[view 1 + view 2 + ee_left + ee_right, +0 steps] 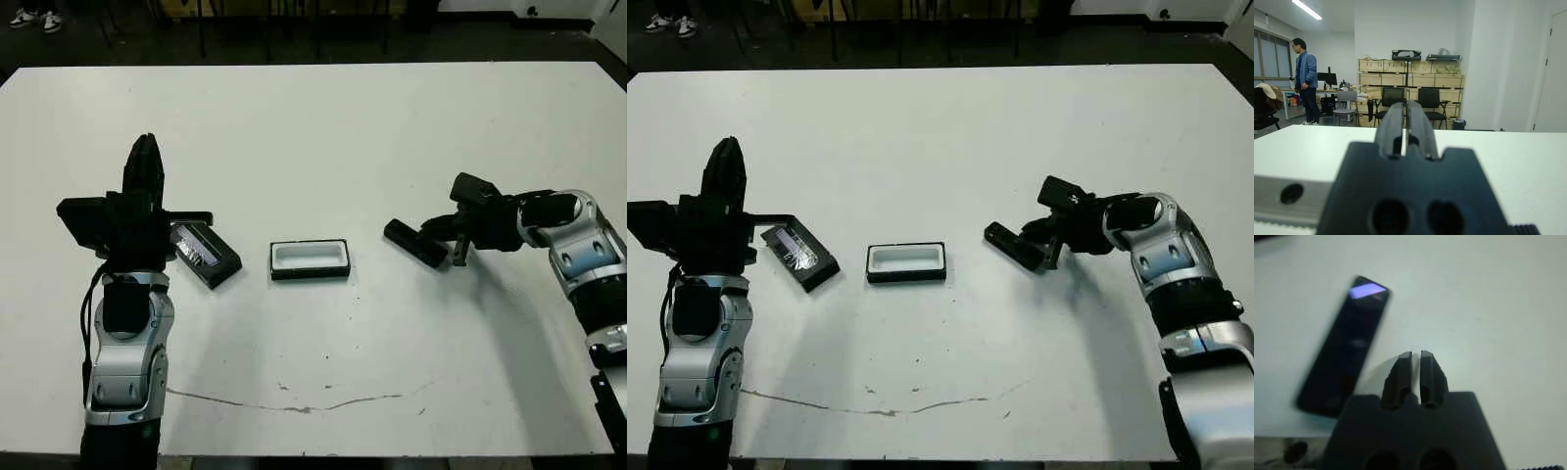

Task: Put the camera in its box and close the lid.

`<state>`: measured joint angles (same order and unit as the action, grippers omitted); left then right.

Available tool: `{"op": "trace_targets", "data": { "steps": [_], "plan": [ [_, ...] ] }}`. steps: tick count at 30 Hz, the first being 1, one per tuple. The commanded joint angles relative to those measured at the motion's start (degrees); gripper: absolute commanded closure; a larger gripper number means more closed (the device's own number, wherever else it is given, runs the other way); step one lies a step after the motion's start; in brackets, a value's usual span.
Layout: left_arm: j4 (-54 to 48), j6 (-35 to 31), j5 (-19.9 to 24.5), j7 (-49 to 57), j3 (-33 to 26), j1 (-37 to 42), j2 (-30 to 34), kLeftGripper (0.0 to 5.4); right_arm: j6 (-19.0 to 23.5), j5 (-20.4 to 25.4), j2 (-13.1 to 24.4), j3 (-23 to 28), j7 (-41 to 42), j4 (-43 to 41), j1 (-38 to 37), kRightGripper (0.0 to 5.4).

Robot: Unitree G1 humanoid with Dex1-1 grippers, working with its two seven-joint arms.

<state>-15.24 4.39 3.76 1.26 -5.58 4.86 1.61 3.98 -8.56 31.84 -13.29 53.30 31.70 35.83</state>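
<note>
While the box [310,259] sits open and empty near the middle of the desk [323,127], its white lining plainly showing, I judge that none of the task's steps is done yet. The camera [414,242] lies flat on the desk to the right of the box, well apart from it, angled rather than square to the box. My right end effector [457,247] hangs just beside the camera's near end; in the right wrist view its two fingers [1399,374] stand almost together with only a thin slit between them, clenched on nothing, and the camera lies off to one side of them rather than between them. The lid [205,255] rests face up on the desk just left of the box, its silvery strip catching light, turned at an angle. My left end effector [145,162] is raised above the desk beside the lid, pointing away from me, fingers pressed together and holding nothing. So what remains, as I read it, is everything: open the right fingers, take the camera, carry it to the box and lay it in, then fetch the lid and seat it on top.
</note>
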Motion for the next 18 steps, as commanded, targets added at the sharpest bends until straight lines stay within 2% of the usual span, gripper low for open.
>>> {"op": "trace_targets", "data": {
  "steps": [1, 7, 11, 18],
  "plan": [
    [0.19, -0.81, -0.17, 0.18, -0.32, -0.81, 0.18, 5.39, 1.01, 0.48, -0.31, 2.77, -5.47, -1.88, -2.76, 5.4],
    [0.3, -0.7, 0.2, -0.15, -0.61, -0.9, 0.28, 5.39, 6.75, 4.58, 0.12, 8.8, -10.92, -11.51, -6.68, 5.4],
    [0.3, -0.7, 0.61, -0.33, -0.69, -0.94, 0.2, 5.39, 7.55, 9.98, 0.41, 12.8, -9.84, -17.07, -9.25, 5.4],
    [0.58, -0.58, 0.41, -0.33, -0.53, -0.75, 0.39, 5.39, 15.96, 18.68, 2.75, 16.02, -4.86, -27.85, -12.07, 5.4]
  ]
}}
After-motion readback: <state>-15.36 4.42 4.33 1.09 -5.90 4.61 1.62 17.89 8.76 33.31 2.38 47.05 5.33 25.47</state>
